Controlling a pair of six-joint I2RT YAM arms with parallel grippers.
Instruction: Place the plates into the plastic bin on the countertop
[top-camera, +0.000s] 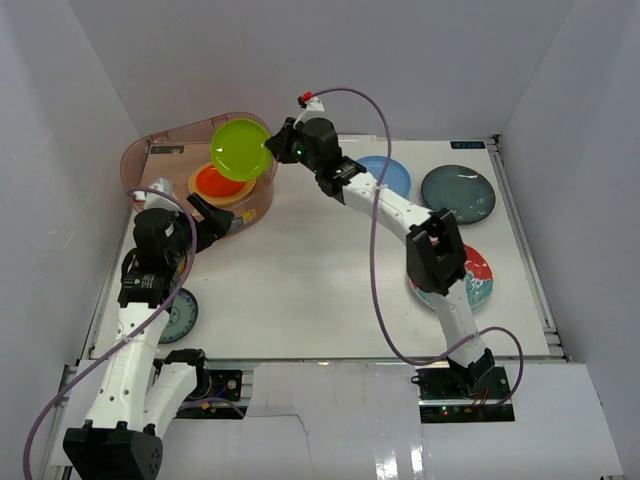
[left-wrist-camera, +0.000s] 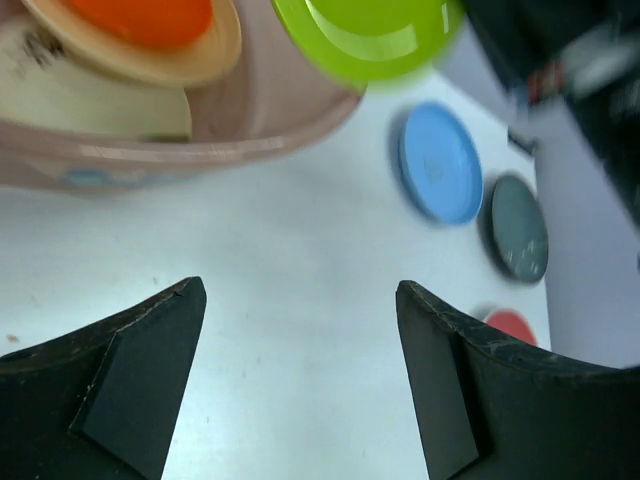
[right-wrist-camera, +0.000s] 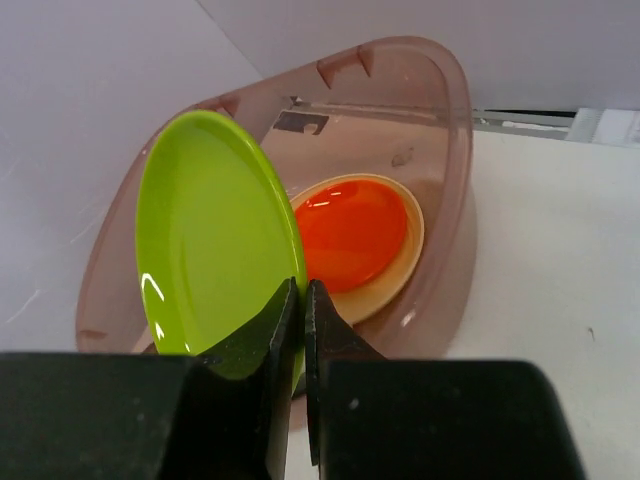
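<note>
Partway: plastic bin (top-camera: 128, 165), far left, holds orange plate (top-camera: 217, 180) on tan plate (top-camera: 248, 190). Right hand (right-wrist-camera: 303, 305) pinches green plate (top-camera: 241, 149) above it. Left hand (left-wrist-camera: 300, 290) released, empty. Left on surface (top-camera: 320, 280): blue plate (top-camera: 393, 176), teal plate (top-camera: 458, 194), floral plate (top-camera: 480, 280), grey plate (top-camera: 185, 315).

White walls (top-camera: 300, 60) fill left, top and right of overhead frame. Small blue label (top-camera: 470, 144) at upper right. Glossy white panel (top-camera: 400, 440) across bottom. Purple cable (top-camera: 374, 250) runs down through centre, its red tip (top-camera: 304, 99) at upper middle.
</note>
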